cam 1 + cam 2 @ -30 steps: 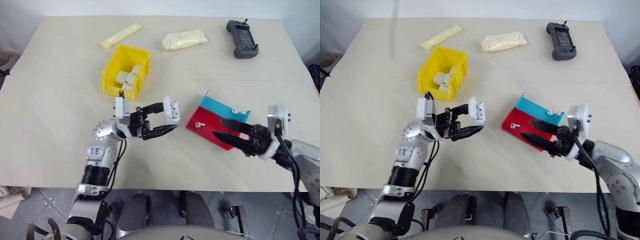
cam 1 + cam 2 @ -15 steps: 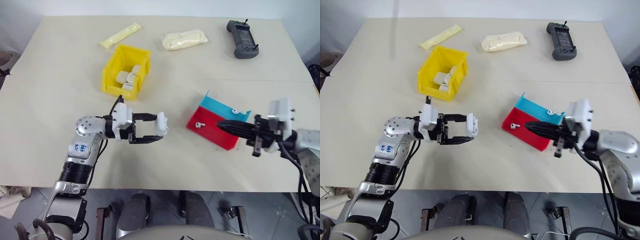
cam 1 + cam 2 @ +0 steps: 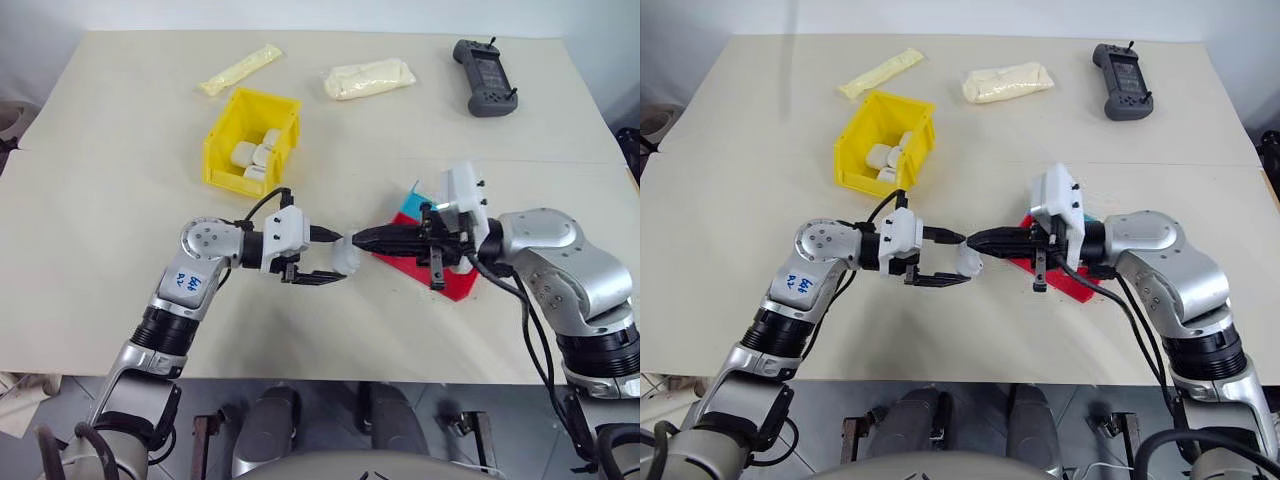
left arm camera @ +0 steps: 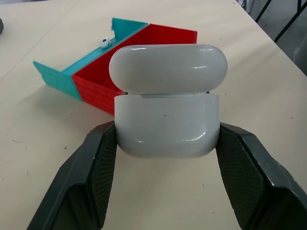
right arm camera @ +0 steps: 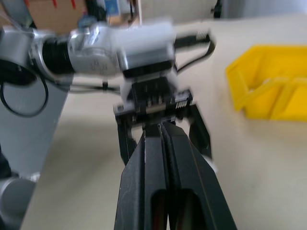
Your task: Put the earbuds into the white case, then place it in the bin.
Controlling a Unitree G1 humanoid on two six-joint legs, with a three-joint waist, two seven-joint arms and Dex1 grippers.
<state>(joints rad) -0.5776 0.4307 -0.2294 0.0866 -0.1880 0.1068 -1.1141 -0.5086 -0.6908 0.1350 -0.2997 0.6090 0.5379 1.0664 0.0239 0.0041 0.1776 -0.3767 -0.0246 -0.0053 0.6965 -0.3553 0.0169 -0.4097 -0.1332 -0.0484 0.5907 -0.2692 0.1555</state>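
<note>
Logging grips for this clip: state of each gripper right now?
Left gripper: shut on the white case, lid ajar.
Right gripper: shut, fingers pressed together; they hold no earbud.

I had both arms bent inward, tips nearly meeting. My left gripper [image 3: 318, 256] was clamped; my right gripper [image 3: 362, 239] was pinched closed.

I count several cases [image 4: 167, 103], one yellow bin [image 3: 252, 140], one red-teal tray [image 4: 110, 67], two pale packets [image 3: 240, 69], one controller [image 3: 485, 77], one earbud [image 4: 104, 41].
</note>
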